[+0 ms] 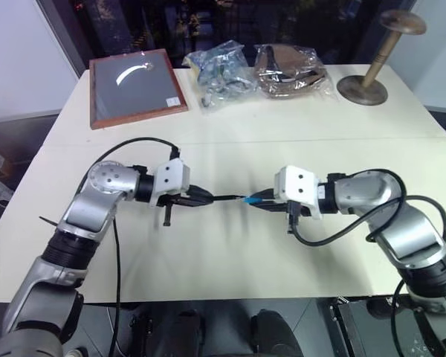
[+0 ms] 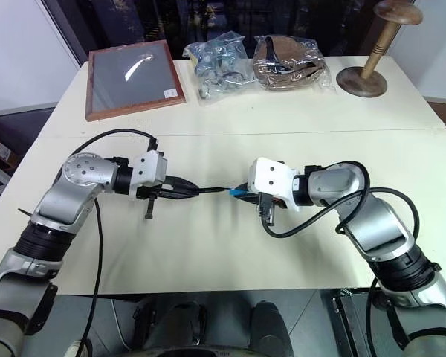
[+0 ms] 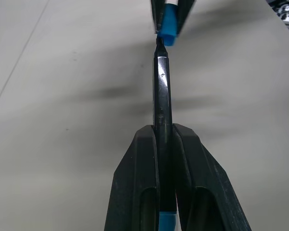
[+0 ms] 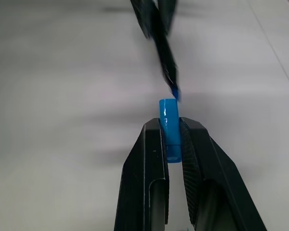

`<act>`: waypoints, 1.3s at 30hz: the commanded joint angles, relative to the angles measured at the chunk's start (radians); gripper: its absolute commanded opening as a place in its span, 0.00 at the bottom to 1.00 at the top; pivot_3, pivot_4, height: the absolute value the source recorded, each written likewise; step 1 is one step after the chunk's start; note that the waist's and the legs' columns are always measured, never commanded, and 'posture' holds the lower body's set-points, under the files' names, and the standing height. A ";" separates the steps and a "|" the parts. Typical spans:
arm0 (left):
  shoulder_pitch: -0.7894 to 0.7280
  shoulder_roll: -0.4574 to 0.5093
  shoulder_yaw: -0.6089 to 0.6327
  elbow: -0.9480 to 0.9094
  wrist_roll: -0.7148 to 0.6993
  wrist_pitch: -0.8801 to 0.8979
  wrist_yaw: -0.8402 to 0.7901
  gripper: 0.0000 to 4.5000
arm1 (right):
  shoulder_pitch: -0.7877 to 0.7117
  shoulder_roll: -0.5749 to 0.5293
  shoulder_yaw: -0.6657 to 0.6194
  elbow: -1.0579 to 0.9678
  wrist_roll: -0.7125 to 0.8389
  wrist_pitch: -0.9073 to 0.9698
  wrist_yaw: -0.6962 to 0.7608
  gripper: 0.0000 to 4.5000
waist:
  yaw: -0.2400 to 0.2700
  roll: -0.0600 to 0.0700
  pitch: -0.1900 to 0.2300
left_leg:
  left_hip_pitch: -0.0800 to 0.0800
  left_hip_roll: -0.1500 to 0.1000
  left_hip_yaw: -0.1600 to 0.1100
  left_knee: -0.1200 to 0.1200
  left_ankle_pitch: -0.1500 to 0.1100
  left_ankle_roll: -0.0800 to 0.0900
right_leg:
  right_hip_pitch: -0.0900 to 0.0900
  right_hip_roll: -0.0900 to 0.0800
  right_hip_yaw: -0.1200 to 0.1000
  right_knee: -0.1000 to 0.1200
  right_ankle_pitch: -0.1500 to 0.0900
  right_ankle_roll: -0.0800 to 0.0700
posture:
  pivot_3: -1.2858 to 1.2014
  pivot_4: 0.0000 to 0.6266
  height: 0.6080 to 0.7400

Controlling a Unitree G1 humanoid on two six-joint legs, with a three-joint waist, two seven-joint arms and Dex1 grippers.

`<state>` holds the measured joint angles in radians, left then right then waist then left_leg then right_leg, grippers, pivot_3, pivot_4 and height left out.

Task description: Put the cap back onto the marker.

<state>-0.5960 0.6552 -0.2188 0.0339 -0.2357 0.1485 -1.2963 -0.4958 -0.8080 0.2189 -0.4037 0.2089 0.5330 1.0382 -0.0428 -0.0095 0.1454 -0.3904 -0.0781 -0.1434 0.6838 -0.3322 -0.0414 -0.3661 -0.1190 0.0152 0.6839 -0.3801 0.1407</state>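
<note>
- The two head views look forward and down from above the near edge of the table (image 1: 230,141); the right eye sits slightly to the side of the left, so the same things appear shifted between them.
- Both take in the whole table, as far as its back edge.
- The left wrist view looks close along the left gripper (image 3: 164,139) toward the table's middle.
- The right wrist view looks close along the right gripper (image 4: 174,132), facing the opposite way.
- All four views share the spot above the table's middle where the marker (image 3: 162,86) tip meets the cap (image 4: 169,127).
</note>
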 commanded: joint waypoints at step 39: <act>-0.018 -0.023 -0.003 -0.029 0.022 -0.014 -0.020 0.00 | -0.023 0.014 -0.012 -0.098 0.041 0.058 -0.026 0.00 | 0.000 0.000 0.000 | 0.000 0.000 0.000 0.000 0.000 0.000 | 0.000 0.000 0.000 0.000 0.000 0.000 | 0.52 0.24 1.00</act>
<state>-0.5964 0.6299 -0.2228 0.0364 -0.2075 0.1404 -1.3124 -0.4958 -0.8037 0.2194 -0.4613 0.2403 0.5978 1.0203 -0.0425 -0.0096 0.1454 -0.3904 -0.0780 -0.1434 0.6838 -0.3322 -0.0414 -0.3660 -0.1190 0.0152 0.6839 -0.3801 0.1407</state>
